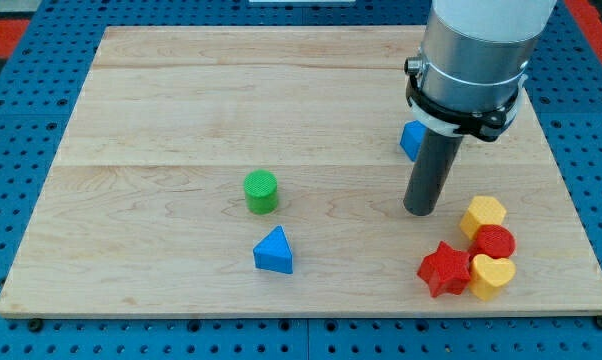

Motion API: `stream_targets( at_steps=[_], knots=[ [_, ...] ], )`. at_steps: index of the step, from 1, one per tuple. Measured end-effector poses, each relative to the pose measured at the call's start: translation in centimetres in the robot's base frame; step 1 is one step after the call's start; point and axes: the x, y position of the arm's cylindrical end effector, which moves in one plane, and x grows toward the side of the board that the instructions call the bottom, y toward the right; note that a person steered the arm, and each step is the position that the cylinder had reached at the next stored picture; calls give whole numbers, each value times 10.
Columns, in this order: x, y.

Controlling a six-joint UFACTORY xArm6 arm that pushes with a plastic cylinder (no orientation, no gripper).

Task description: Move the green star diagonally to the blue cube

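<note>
No green star shows in this view; it may be hidden behind the arm. The blue cube is at the view's right of centre, mostly covered by the arm, with only its left part showing. My tip rests on the board just below the blue cube and left of the cluster of blocks at the lower right. A green cylinder stands near the board's middle, far to the left of my tip.
A blue triangle lies below the green cylinder. At the lower right sit a yellow hexagon, a red cylinder, a red star and a yellow heart, close together. The wooden board ends near them.
</note>
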Motion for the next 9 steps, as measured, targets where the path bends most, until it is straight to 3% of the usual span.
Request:
stream_targets(
  at_steps=[3, 5, 6, 7, 9],
  knots=[
    [0, -32],
    [-63, 43],
    [-57, 76],
    [-86, 111],
    [-123, 38]
  ],
)
